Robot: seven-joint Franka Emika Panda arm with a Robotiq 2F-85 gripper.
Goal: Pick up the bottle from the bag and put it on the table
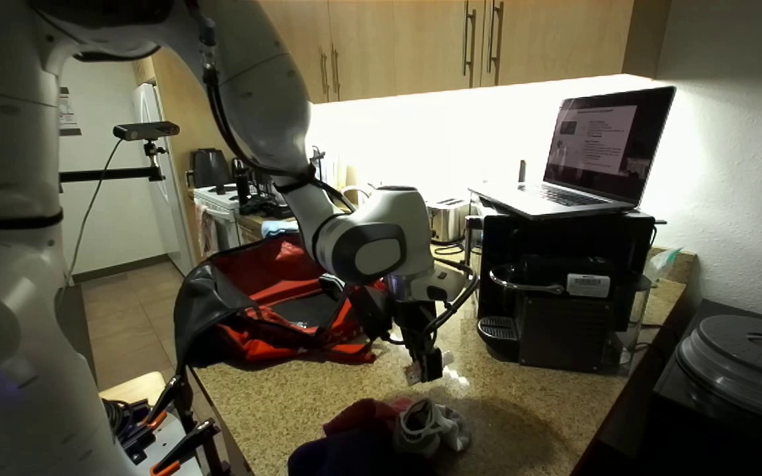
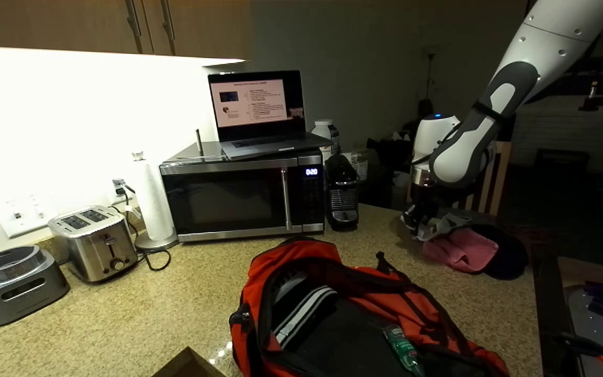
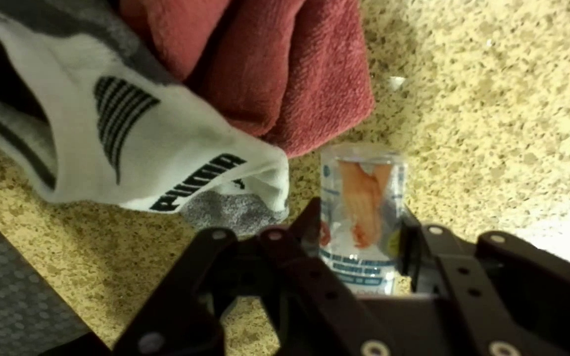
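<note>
The red fabric bag [image 1: 275, 264] lies slumped and open on the speckled tan table [image 1: 275, 396]. It also shows in an exterior view [image 2: 293, 256], with a small green bottle [image 2: 403, 350] lying inside. My gripper [image 1: 426, 371] is beyond the bag, low over the table next to the cloth heap. In the wrist view my gripper [image 3: 361, 232] has its fingers against both sides of a small clear bottle [image 3: 359, 193] with a printed label. The fingers hide part of its sides, and the gripper body hides its near end. I cannot tell whether the bottle touches the table.
A white-grey sock [image 3: 166, 133] and a red cloth [image 3: 285, 74] lie close beside the held bottle. A microwave [image 2: 238, 199] bears a laptop [image 2: 259, 110]. A coffee machine [image 2: 342, 193], a paper towel roll [image 2: 155, 201] and a toaster [image 2: 95, 243] stand along the back.
</note>
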